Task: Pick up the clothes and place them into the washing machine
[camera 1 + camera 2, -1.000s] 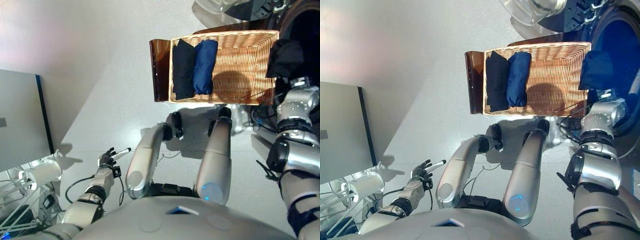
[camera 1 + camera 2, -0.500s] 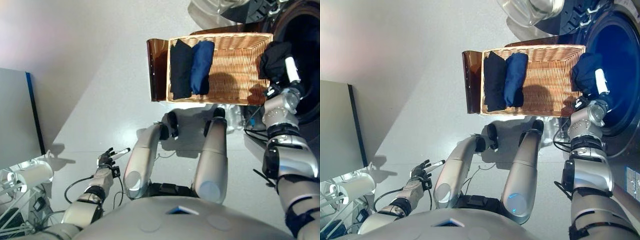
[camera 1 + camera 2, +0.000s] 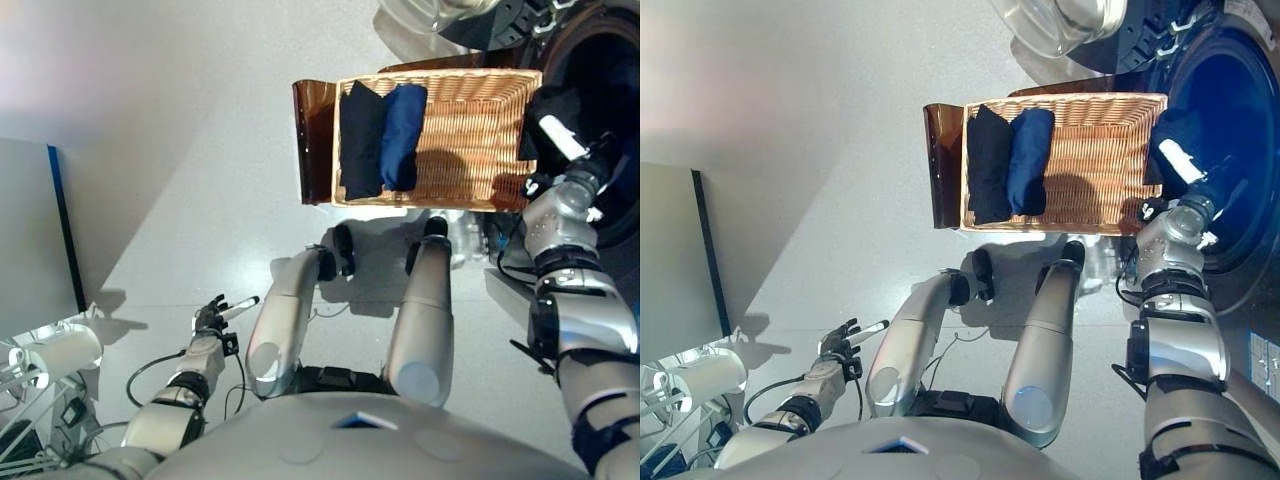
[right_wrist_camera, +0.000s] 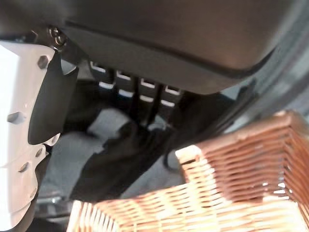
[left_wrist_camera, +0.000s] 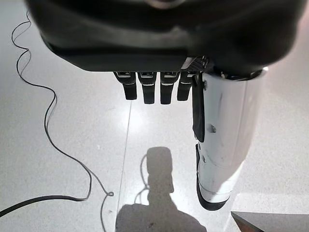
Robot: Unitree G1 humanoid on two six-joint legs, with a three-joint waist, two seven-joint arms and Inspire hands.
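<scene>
Garment [image 3: 548, 108], dark, is by the right hand [image 3: 562, 140] at the washer drum [image 3: 1230, 110] mouth, beside the basket [image 3: 480, 130]. Left hand [image 3: 212, 319] is held low, fingers relaxed.

We see a tan woven basket [image 3: 470, 150] beside our right hand [image 3: 560, 135] (its thumb cover white), holding a black bundle [image 3: 360, 140] and a navy one [image 3: 403, 135]; the cloth [image 4: 120, 154] at our fingers is black.

rough woven wicker basket [image 3: 480, 120], soft matt cloth bundles [image 3: 382, 137] inside, glossy brown stand [image 3: 312, 140] beside it, smooth shiny grey floor [image 3: 200, 190].
</scene>
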